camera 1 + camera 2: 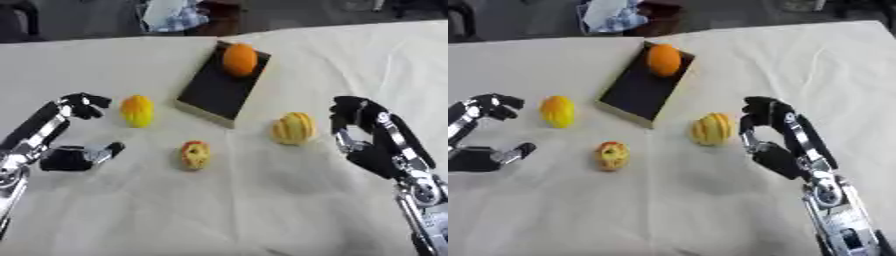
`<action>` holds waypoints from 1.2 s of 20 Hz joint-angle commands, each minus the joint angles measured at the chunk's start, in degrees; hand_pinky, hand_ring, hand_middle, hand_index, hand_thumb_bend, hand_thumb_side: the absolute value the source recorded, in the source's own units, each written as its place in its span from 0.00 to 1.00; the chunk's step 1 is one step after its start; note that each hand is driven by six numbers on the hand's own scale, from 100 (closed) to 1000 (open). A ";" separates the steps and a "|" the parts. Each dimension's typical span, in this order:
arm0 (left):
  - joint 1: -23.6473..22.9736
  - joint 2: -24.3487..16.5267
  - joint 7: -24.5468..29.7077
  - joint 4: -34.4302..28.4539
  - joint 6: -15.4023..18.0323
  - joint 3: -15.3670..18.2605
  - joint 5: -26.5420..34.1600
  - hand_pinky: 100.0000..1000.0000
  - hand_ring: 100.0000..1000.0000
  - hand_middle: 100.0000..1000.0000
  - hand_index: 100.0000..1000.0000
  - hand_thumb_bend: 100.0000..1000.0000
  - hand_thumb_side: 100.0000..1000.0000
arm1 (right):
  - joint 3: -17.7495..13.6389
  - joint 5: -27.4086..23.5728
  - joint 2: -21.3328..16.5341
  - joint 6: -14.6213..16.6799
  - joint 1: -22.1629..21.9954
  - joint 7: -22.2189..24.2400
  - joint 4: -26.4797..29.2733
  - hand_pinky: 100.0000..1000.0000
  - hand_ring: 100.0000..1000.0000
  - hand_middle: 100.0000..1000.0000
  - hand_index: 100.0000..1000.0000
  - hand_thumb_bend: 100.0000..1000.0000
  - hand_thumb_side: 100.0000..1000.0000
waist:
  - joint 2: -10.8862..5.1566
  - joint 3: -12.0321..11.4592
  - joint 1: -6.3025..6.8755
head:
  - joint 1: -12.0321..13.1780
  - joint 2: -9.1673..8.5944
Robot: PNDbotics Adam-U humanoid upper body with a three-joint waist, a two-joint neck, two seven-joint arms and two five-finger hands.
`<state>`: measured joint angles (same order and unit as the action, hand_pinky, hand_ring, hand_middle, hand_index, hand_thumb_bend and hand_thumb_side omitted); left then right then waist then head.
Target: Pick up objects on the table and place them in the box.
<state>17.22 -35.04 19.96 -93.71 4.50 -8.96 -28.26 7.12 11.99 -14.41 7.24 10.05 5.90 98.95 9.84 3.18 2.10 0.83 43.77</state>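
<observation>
A cream cloth covers the bench [262, 210], with dark floor beyond its far edge. At the left, the left robot hand [74, 130] hangs just above the cloth, fingers spread and grasping nothing. Just beside it lies a yellow-orange fruit [137, 111]. Nearer the front sits a small red-and-yellow fruit [195, 155]. The dark box [219, 87] lies askew, an orange [240, 60] resting in its far end. A ribbed yellow fruit [294, 129] lies right of it, with the right robot hand [367, 132] just beside, fingers curled, empty.
</observation>
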 commanded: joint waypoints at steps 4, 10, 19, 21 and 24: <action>8.03 -10.05 4.94 6.15 1.04 -1.61 -0.76 0.75 0.71 0.73 0.85 0.40 0.11 | 0.05 -0.22 -0.81 0.14 0.36 -0.21 1.09 0.70 0.68 0.65 0.79 0.00 0.31 | -1.47 0.43 0.40 | -0.11 -0.17; 13.88 -8.68 7.28 11.75 1.86 -2.78 -1.52 0.75 0.71 0.73 0.85 0.41 0.11 | 0.12 -0.33 -0.66 0.15 0.33 -0.16 1.03 0.70 0.68 0.65 0.79 0.00 0.31 | -1.52 0.57 0.21 | -0.35 -0.14; 19.57 -5.46 13.66 20.06 6.14 -5.15 -4.08 0.75 0.72 0.73 0.84 0.41 0.09 | 0.29 -0.79 -0.47 0.14 0.22 0.01 0.85 0.70 0.68 0.65 0.79 0.00 0.31 | -1.71 0.64 -0.17 | -0.49 0.09; 20.55 -4.45 13.91 21.82 6.64 -5.21 -5.47 0.75 0.72 0.73 0.84 0.41 0.09 | 0.32 -0.86 -0.42 0.15 0.21 0.05 0.83 0.70 0.68 0.65 0.79 0.00 0.31 | -1.76 0.65 -0.22 | -0.53 0.15; 21.79 -2.71 13.32 24.12 7.24 -5.12 -7.19 0.75 0.72 0.73 0.84 0.43 0.11 | 0.37 -0.92 -0.35 0.16 0.18 0.12 0.81 0.70 0.68 0.65 0.79 0.00 0.31 | -1.81 0.74 -0.29 | -0.39 0.20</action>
<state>37.68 -37.13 33.40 -69.96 11.35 -14.43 -34.69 7.48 11.46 -14.37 7.35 9.96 5.87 98.94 9.74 3.89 2.08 0.43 43.80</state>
